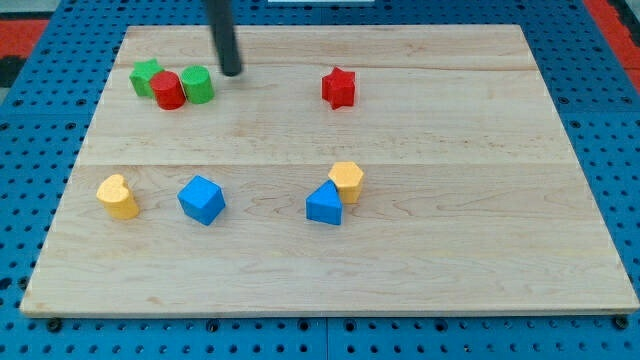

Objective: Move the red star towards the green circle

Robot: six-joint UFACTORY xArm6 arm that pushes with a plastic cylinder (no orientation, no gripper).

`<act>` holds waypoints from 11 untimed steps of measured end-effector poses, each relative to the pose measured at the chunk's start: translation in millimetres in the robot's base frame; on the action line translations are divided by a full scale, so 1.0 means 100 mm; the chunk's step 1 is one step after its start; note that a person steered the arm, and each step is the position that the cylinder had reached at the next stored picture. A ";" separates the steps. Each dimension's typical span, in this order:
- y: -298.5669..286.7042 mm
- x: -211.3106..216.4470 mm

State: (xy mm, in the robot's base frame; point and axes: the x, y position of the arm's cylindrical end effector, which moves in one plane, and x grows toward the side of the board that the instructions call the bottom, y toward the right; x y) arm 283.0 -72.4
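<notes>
The red star (339, 87) lies at the upper middle of the wooden board. The green circle (198, 84) stands at the upper left, touching a red cylinder (168, 90) on its left. A green star-like block (146, 76) sits behind and left of the red cylinder. My tip (231, 72) is down on the board just right of the green circle, well left of the red star, touching neither.
A yellow heart (118, 196) and a blue cube-like block (202, 200) lie at the lower left. A blue triangle (324, 205) touches a yellow hexagon (346, 181) at the lower middle. The board (480, 220) rests on a blue pegboard.
</notes>
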 end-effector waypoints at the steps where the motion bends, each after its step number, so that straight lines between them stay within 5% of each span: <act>1: 1.29 0.00; 2: 1.94 0.17; 3: 1.82 0.54; 5: 0.41 -0.08; 6: 1.28 0.12; 7: 1.24 0.52; 9: -0.24 0.47; 11: 0.46 0.44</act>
